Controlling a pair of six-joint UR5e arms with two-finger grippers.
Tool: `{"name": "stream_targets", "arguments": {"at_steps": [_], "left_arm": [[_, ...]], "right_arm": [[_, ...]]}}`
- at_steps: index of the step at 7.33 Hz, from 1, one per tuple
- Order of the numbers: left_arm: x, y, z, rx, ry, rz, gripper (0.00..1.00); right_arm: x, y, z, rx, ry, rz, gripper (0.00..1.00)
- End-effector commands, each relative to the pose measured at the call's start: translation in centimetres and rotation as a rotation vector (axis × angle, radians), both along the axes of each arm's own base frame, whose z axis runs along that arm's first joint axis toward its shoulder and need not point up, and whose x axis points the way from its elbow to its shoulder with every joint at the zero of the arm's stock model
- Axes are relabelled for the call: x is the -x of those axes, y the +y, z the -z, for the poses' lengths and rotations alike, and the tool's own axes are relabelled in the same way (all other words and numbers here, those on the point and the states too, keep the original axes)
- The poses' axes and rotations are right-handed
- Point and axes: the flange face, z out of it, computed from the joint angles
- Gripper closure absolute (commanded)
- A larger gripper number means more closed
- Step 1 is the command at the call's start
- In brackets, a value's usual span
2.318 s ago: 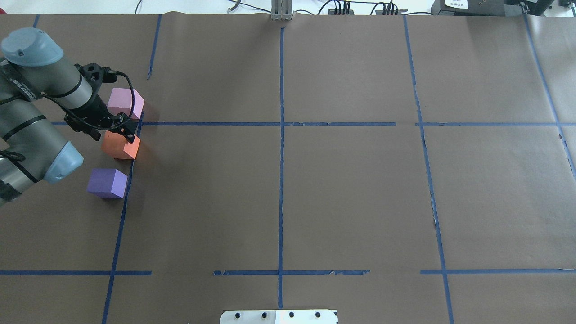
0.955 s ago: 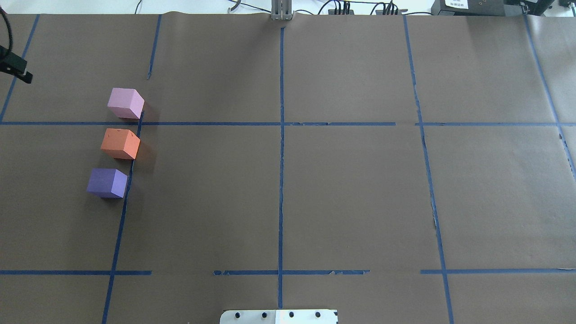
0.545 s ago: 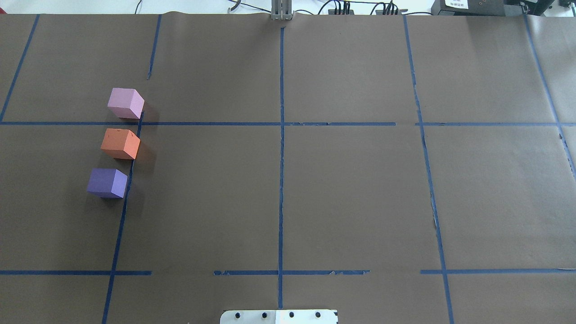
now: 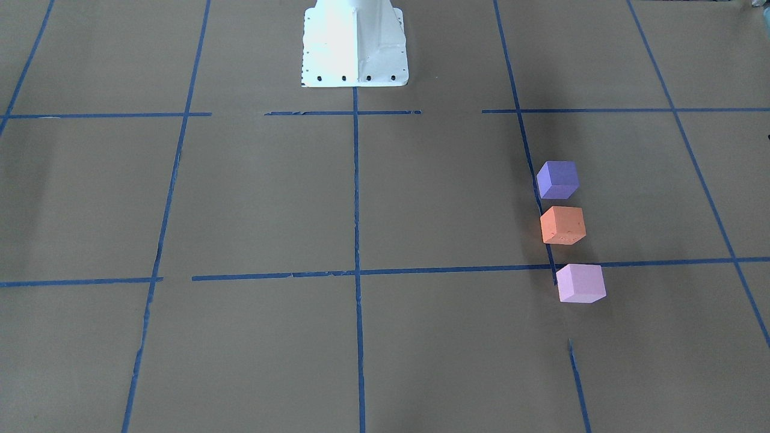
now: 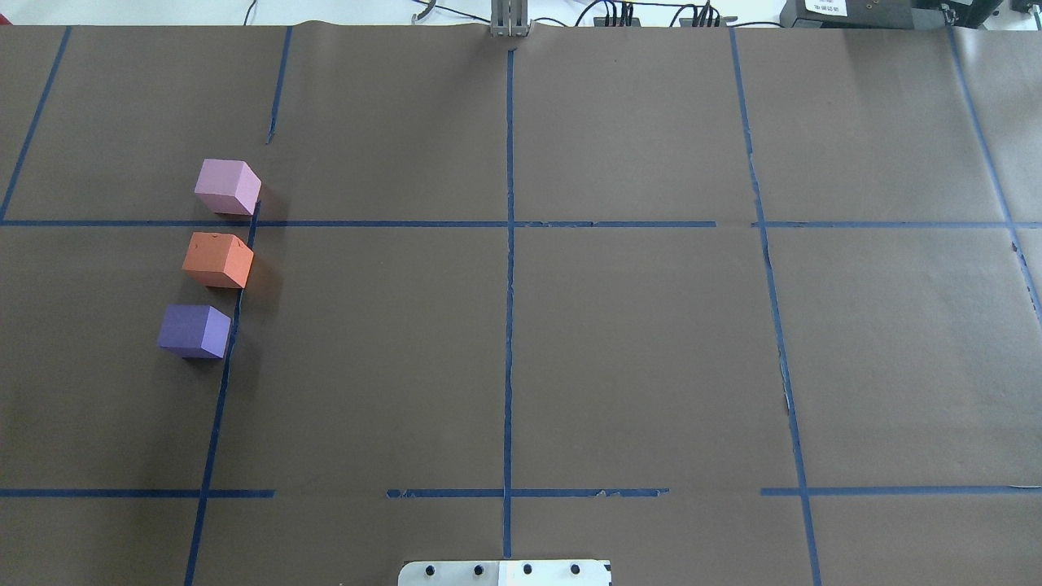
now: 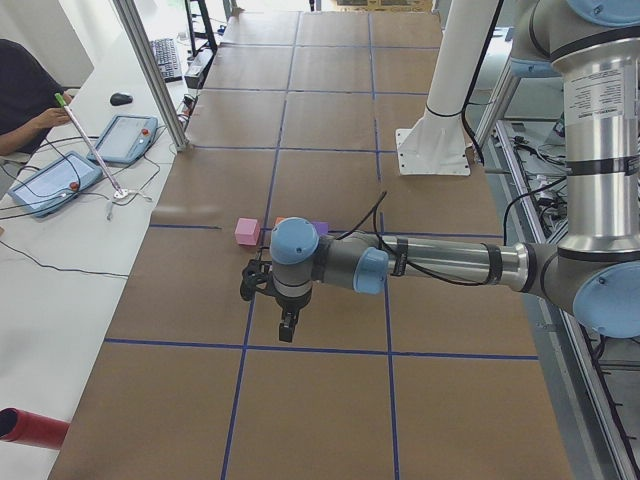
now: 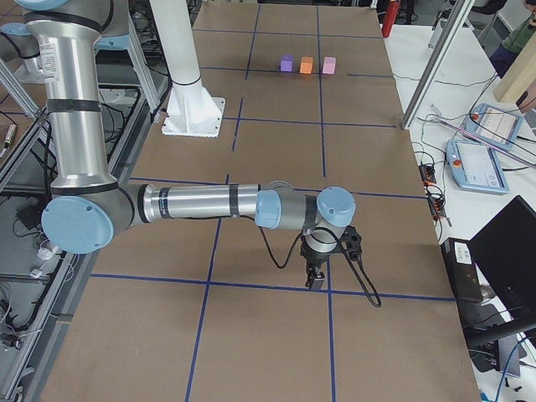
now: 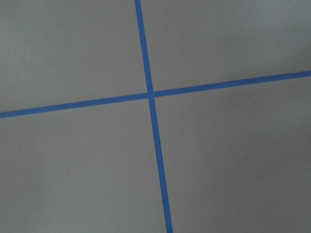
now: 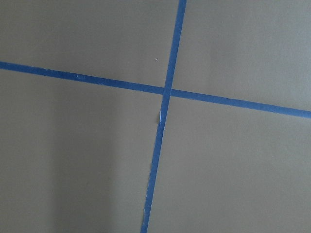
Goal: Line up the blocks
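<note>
Beyond the left gripper (image 6: 286, 332), purple block (image 5: 194, 331), orange block (image 5: 217, 260) and pink block (image 5: 227, 186) stand aligned; whether it or the right gripper (image 7: 316, 280) is clenched, I cannot tell.

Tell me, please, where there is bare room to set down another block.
The squares both sides of the central tape line are bare, through to the robot's right. It is crowded only on its left, where the pink block, orange block and purple block stand in a close row.
</note>
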Motion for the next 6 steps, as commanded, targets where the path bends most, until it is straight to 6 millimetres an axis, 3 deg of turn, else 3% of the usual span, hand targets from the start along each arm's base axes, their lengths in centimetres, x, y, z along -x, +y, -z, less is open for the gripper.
{"name": "stream_targets", "arguments": {"at_steps": [1,3,6], "left_arm": [[0.6,0.9,-1.1,0.006,0.005,0.014,0.00],[2.9,0.7,-0.7,0.000,0.000,0.062,0.00],[3.1,1.1,-1.0,0.007,0.003,0.066,0.00]], "right_arm": [[0.0,0.0,0.0,0.000,0.000,0.000,0.00],[0.0,0.0,0.0,0.000,0.000,0.000,0.00],[0.0,0.0,0.0,0.000,0.000,0.000,0.00]]}}
